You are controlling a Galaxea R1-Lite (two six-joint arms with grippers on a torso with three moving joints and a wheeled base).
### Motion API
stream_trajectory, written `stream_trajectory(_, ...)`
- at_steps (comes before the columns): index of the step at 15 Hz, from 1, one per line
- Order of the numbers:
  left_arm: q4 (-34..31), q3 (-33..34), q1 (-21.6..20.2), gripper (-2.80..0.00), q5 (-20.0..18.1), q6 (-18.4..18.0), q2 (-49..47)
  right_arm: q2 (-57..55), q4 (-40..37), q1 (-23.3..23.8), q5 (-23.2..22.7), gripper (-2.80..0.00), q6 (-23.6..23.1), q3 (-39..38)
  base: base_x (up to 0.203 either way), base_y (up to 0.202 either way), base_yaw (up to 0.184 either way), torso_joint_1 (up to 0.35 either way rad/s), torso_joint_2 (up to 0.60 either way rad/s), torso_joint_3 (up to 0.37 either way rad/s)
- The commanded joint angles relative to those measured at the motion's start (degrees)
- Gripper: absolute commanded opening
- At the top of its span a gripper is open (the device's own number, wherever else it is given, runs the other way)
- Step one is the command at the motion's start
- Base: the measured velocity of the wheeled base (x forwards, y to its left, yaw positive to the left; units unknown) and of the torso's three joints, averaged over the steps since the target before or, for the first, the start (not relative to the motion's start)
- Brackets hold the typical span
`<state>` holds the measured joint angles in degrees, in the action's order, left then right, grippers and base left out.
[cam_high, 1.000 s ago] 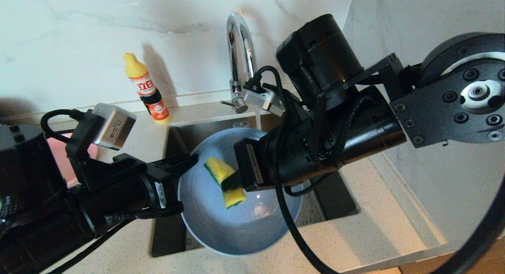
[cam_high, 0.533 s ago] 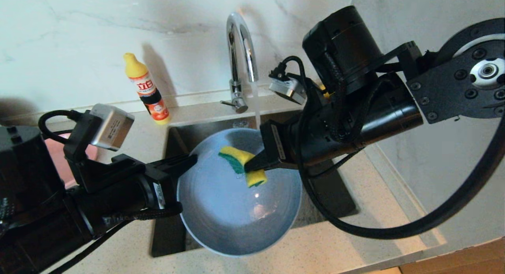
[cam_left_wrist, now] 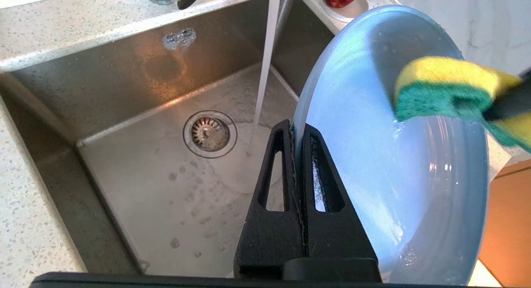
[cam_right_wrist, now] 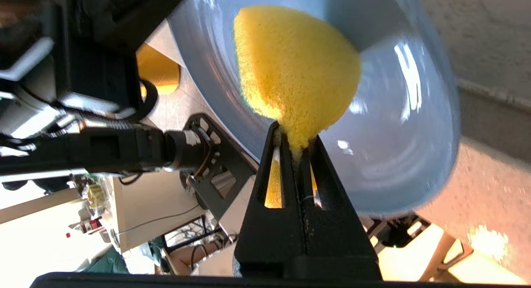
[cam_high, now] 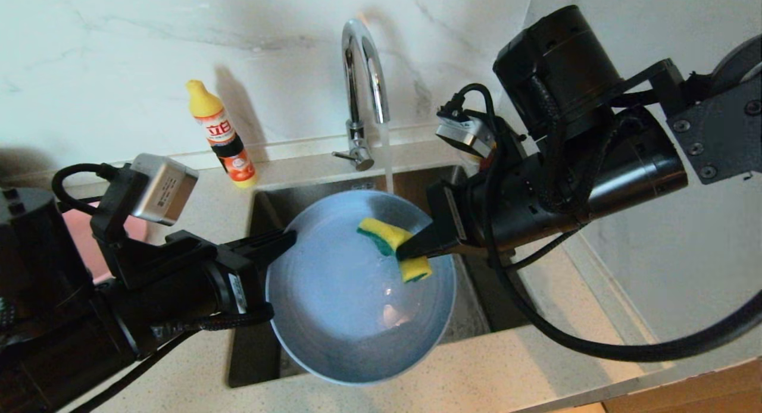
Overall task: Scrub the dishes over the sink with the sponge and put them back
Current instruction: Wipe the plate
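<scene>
Now, taking the sink as the landmark for every place below.

Step in hand: scrubbing the light-blue plate, by my reading; the putting back is not yet begun.

Plate: held tilted above the sink's basin, its hollow face turned toward the sponge. The tap at the sink's back edge is running, and its stream falls just past the plate's far rim.

Left gripper: clamped tight on the plate's rim, on the side toward the sink's left edge, one finger on each face.

Right gripper: pinched hard on the sponge's middle, reaching in from the sink's right side.

Sponge: against the plate's inner face near the upper right rim, green scouring layer toward the plate. Its long axis runs roughly along that rim, with both ends sticking out past the fingers.

Key relation: the open span of the plate lies from the sponge toward the left gripper and the sink's front edge, so the next stroke probably runs that way.

Nearer arm: the right, already on the plate's face.

Risk: pressure could twist the plate in a rim-only hold.

Other: a detergent bottle stands on the counter behind the sink's left corner.
</scene>
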<state>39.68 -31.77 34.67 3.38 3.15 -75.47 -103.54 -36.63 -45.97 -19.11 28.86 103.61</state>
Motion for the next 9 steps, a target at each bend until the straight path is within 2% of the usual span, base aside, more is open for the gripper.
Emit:
stream_trajectory(1,0.2,-0.3,0.0,-2.8,0.1,0.1,0.1,2.4,-0.2,0.0,-0.1,-2.8,0.1,-2.8,0.0,0.0,0.0,0.0,0.0,0.0)
stream_trajectory(6,0.2,-0.7,0.0,-2.8,1.0,0.4,0.1,5.1,0.1,-0.6,-0.2,-2.8,0.0,-10.8,0.0,0.0,0.0,0.0,0.0,0.0)
stream_trajectory(9,0.2,-0.8,0.0,-2.8,1.3,0.5,0.1,5.0,0.2,-1.8,-0.4,-2.8,-0.1,-12.4,0.0,0.0,0.0,0.0,0.0,0.0)
